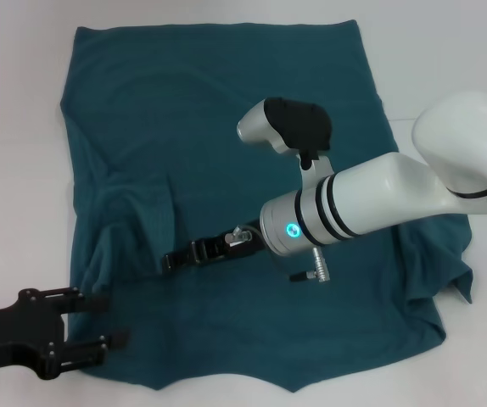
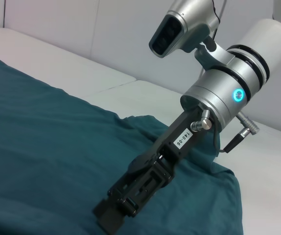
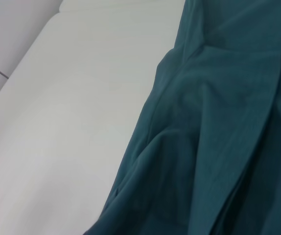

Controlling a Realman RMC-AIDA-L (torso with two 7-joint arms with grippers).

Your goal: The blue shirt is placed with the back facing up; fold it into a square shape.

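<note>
Head view. One blue shirt (image 1: 218, 136) lies spread over the white counter (image 1: 14, 127) and fills most of the frame; its plain side faces up and no lettering shows. A folded flap of fabric is bunched at left of centre, and a second rumpled fold lies at the right edge. Two arms appear. The right gripper (image 1: 174, 257) reaches from the right of the frame to the middle, just above the cloth beside the flap; its black fingers look drawn close together, with no fabric seen between them. A turquoise ring light glows on its silver wrist. The left gripper (image 1: 108, 320) sits at the lower left, over the shirt's near left corner, its two fingers apart and holding nothing.

Left wrist view. The right gripper (image 2: 116, 210) is seen from the opposite side, slanting down toward the shirt (image 2: 42, 147). A white label on its black body reads "140-06", writing that neither of the other views shows. The ring light and the wrist camera housing are also visible, as is the white counter (image 2: 130, 83) behind. The tips stand low over the cloth; contact cannot be told.

Right wrist view. No fingers appear. The shirt (image 3: 228, 122) fills the right of the frame, with one layered fold and a hem edge; bare counter (image 3: 67, 107) fills the left.
</note>
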